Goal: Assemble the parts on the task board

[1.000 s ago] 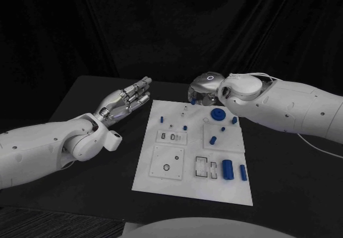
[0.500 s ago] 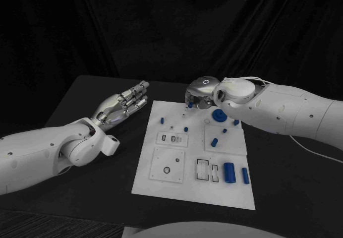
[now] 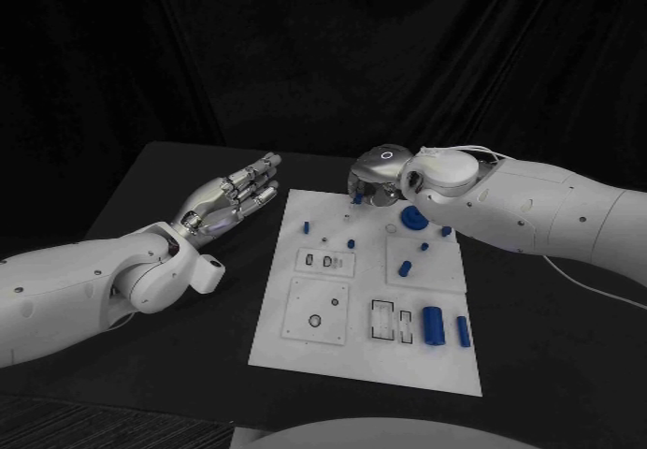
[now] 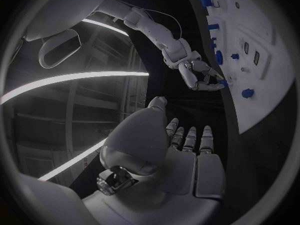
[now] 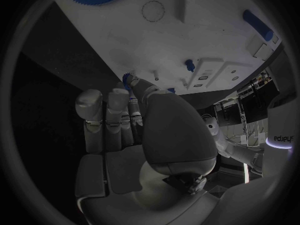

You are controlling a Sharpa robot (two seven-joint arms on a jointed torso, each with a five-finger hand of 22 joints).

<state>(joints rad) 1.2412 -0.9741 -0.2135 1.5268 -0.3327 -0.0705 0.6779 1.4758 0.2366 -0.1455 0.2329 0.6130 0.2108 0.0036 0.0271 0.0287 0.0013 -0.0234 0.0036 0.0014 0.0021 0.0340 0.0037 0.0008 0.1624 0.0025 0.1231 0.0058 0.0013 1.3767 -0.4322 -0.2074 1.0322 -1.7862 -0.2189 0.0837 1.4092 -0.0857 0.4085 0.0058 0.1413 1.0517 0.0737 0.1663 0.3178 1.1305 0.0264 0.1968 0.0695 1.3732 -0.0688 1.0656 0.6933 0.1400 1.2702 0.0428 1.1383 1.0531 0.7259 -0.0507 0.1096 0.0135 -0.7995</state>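
One small blue part [image 5: 128, 79] is pinched at the fingertips of the right hand [image 3: 378, 180], poised over the far edge of the task board [image 3: 310, 348]. Directly beneath the hand, a slim white peg [image 3: 347, 217] stands upright on the board, and a blue gear [image 3: 412, 218] lies just beside it; whether the part touches the board cannot be determined. The left hand [image 3: 232, 195] is held flat with fingers extended, holding nothing, over the table [image 3: 162, 187] beside the board, farther from the peg.

The task board [image 3: 313, 344] lies mid-table [image 3: 162, 187], parts [image 3: 432, 323] clustered on its right half.
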